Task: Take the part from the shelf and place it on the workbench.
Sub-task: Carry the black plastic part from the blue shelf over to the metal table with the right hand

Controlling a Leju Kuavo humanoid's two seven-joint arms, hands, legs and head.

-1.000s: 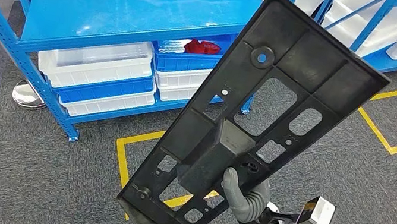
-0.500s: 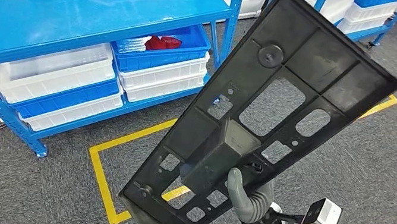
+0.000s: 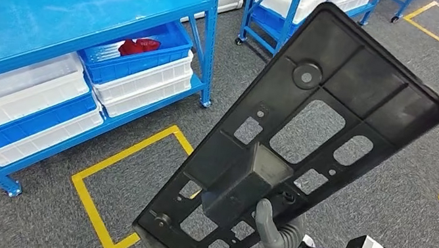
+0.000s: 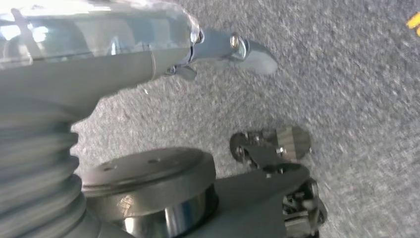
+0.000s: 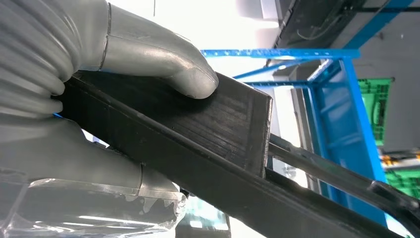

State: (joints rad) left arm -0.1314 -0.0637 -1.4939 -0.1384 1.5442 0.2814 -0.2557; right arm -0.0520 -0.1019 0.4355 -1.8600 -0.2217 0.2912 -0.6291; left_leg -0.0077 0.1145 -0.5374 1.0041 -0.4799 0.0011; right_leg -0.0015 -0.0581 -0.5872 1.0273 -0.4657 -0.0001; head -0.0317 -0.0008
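The part [image 3: 343, 84] is a long flat black plastic panel with several cut-outs and a raised block at its middle. It stands tilted in front of me, above the carpet. My right hand [image 3: 276, 230] grips it from below at the raised block. In the right wrist view the grey thumb [image 5: 163, 59] presses on the block of the part [image 5: 223, 124], with the other fingers under the panel. My left hand [image 4: 64, 84] hangs over the grey carpet, one finger [image 4: 237, 47] stretched out and nothing in it.
A blue shelf rack [image 3: 74, 14] stands at the left, with white and blue bins under its top board and a red item [image 3: 138, 48] in one blue bin. A second blue rack [image 3: 282, 7] stands behind. Yellow tape squares [image 3: 133, 150] mark the grey carpet.
The whole picture has shifted: the camera has turned right, so the shelf rack now lies further left. The part stays in my right hand at the same tilt.
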